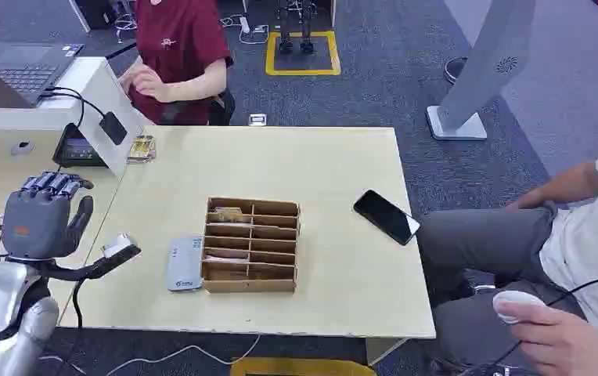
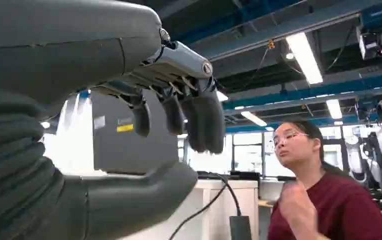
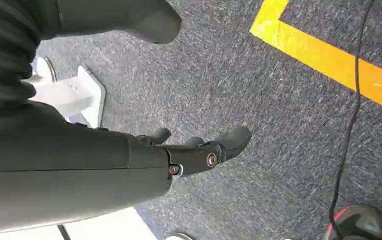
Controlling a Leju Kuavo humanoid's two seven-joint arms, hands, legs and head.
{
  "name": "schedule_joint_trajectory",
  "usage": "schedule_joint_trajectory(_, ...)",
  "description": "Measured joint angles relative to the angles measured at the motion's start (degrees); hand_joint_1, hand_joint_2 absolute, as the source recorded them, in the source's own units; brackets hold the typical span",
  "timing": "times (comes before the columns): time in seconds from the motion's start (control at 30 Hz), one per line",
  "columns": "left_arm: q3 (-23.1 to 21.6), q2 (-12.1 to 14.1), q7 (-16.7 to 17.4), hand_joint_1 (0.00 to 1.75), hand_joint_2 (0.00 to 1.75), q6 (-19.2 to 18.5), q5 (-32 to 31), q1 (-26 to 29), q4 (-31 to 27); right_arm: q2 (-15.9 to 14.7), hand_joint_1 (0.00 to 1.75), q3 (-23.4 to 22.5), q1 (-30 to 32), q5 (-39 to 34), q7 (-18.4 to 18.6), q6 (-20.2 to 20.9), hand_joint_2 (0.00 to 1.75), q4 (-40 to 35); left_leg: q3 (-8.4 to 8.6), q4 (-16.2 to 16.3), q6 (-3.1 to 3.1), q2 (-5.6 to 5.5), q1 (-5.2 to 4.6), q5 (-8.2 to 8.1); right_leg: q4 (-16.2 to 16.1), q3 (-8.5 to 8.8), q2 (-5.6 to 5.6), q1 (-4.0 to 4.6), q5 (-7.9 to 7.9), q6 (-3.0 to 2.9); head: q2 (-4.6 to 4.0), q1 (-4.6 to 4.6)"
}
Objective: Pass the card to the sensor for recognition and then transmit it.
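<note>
A wooden slotted box [image 1: 251, 244] stands mid-table, with a tan card [image 1: 229, 213] lying in one of its far slots. A flat grey card sensor [image 1: 184, 264] lies against the box's left side. My left hand [image 1: 41, 215] is raised upright beyond the table's left edge, well left of the sensor. In the left wrist view this left hand [image 2: 179, 115] has its fingers loosely bent above the thumb and nothing between them. My right hand [image 3: 199, 147] hangs over the grey carpet, fingers loosely extended and holding nothing.
A black phone [image 1: 386, 216] lies on the table's right side. A dark terminal [image 1: 77, 149] and a small stack of yellowish cards sit at the far left corner. One person in red [image 1: 178, 47] sits across; another sits at the right holding a mouse [image 1: 515, 304].
</note>
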Motion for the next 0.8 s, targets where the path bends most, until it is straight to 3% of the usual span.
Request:
schedule_joint_trajectory(0.63,-1.18,0.24,1.34,0.0,1.75,-0.02,-1.18,-1.9,4.61,0.85,0.0,3.1,-0.22,0.04,-0.63,0.09,1.75,0.57,0.0,0.0,-0.01,0.01,0.0,0.0,0.0,-0.01,0.02,0.0,0.03,-0.03,0.0,-0.04)
schedule_joint_trajectory(0.7,-1.18,0.26,1.34,0.0,1.75,-0.13,-1.47,-2.01,4.88,0.94,0.0,3.85,-0.2,0.04,-0.74,-1.36,1.75,0.57,-0.01,0.0,-0.01,0.01,0.0,0.01,0.01,-0.01,0.02,0.0,0.03,-0.03,-0.02,-0.02)
schedule_joint_trajectory(0.8,-1.18,0.62,1.65,0.0,1.75,-0.11,-1.97,-1.39,5.01,1.31,0.0,6.74,-0.07,-0.13,-1.99,-8.27,1.75,0.57,-0.02,0.0,-0.03,0.04,0.0,0.02,0.03,-0.01,0.04,0.0,0.03,-0.04,-0.02,-0.04)
